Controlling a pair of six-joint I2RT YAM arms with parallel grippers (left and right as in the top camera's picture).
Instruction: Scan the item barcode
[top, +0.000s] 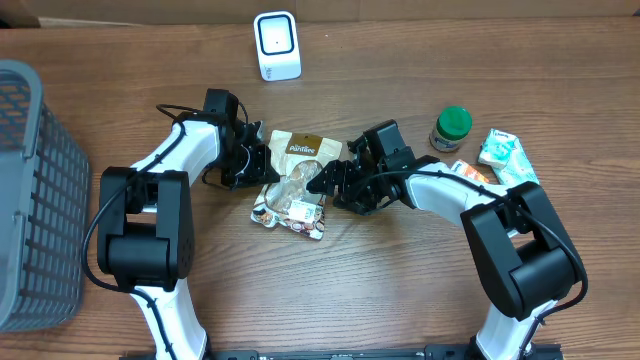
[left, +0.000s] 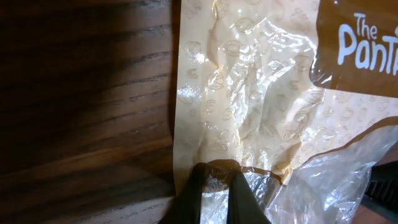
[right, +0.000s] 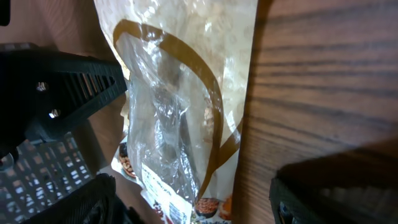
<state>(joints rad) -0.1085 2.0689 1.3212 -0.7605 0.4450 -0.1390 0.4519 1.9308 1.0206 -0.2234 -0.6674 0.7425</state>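
Note:
The item is a snack bag (top: 293, 180), tan on top with a clear window, lying flat at the table's middle. My left gripper (top: 256, 165) is at its left edge. In the left wrist view the gripper (left: 216, 180) is shut, pinching the clear plastic of the bag (left: 261, 93). My right gripper (top: 326, 186) is at the bag's right side. In its wrist view the gripper (right: 208, 199) stands open, with the bag's lower end (right: 180, 93) between the wide-apart jaws. A white printed label (right: 174, 210) shows there. The white scanner (top: 277, 45) stands at the back.
A grey mesh basket (top: 30, 200) fills the left side. At the right are a green-lidded jar (top: 452, 128), a mint-and-white carton (top: 505, 155) and a small orange packet (top: 470, 172). The left arm's black body (right: 56, 87) sits close beside the bag.

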